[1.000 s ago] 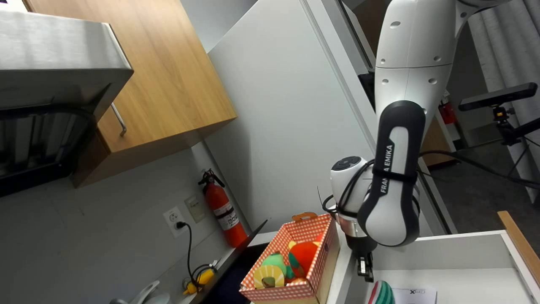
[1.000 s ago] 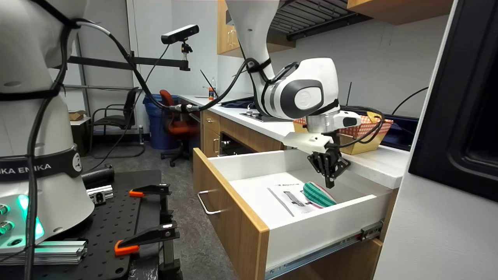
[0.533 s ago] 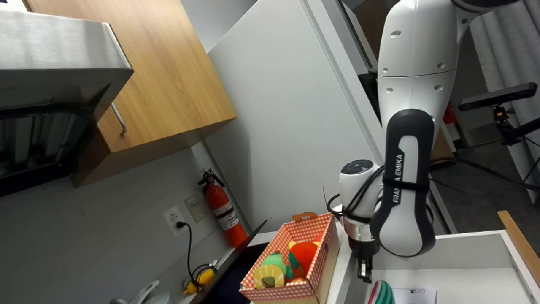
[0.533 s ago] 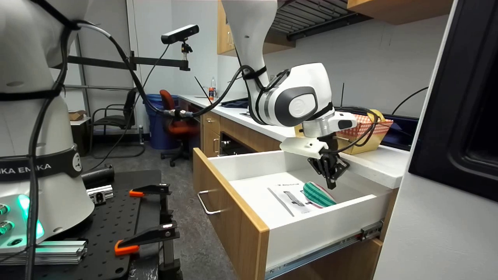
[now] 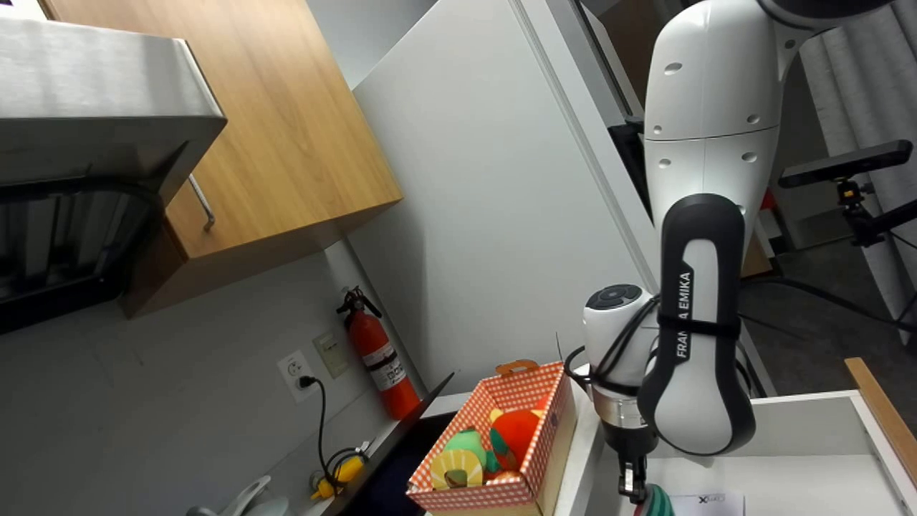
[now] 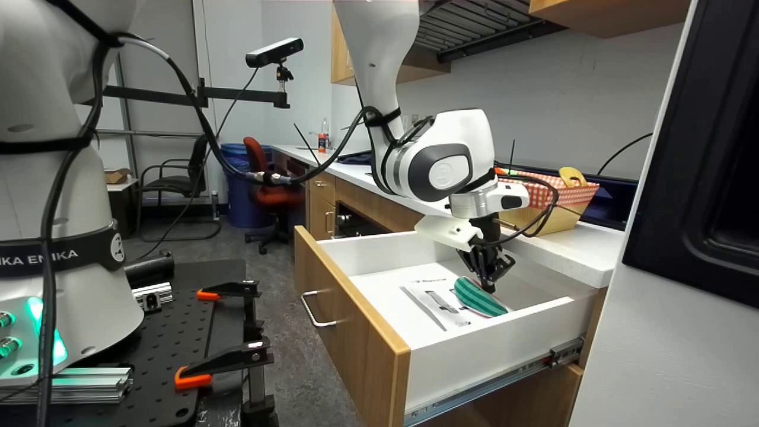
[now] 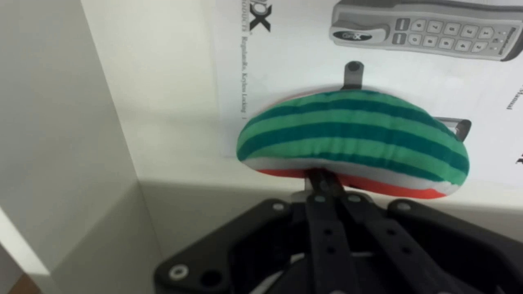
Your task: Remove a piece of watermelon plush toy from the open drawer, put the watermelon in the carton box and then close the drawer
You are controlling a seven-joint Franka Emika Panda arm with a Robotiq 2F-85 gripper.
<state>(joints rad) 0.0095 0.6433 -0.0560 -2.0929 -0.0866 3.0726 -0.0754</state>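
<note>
Watermelon plush toy point(image 7: 351, 132), a green-striped, red-sided wedge, lay in the open white-walled, wood-fronted drawer point(image 6: 486, 350), where we saw the black end effector point(image 7: 325, 181), jaws pressed together, touching the toy's red side.

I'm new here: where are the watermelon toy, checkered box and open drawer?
Watermelon toy point(image 7: 353, 136): wrist view, striped rind.
Checkered box point(image 5: 514, 394): in an exterior view, inner far wall.
Open drawer point(image 6: 360, 347): in an exterior view, wooden front.

Arm point(image 5: 709, 93) white, glossy, round recesses point(image 5: 673, 69). Gripper point(image 6: 488, 289) black, jointed, pale screw heads point(image 7: 178, 272). Above gripper: silver collar point(image 6: 473, 204), off-white bracket point(image 6: 447, 231); higher, dark panel point(image 5: 706, 217) lettered FRANKA EMIKA, partly under black strap point(image 5: 698, 327). Well apart from gripper: white base point(image 6: 95, 308), green light point(image 6: 37, 314), thick black cable point(image 6: 48, 284).
</note>
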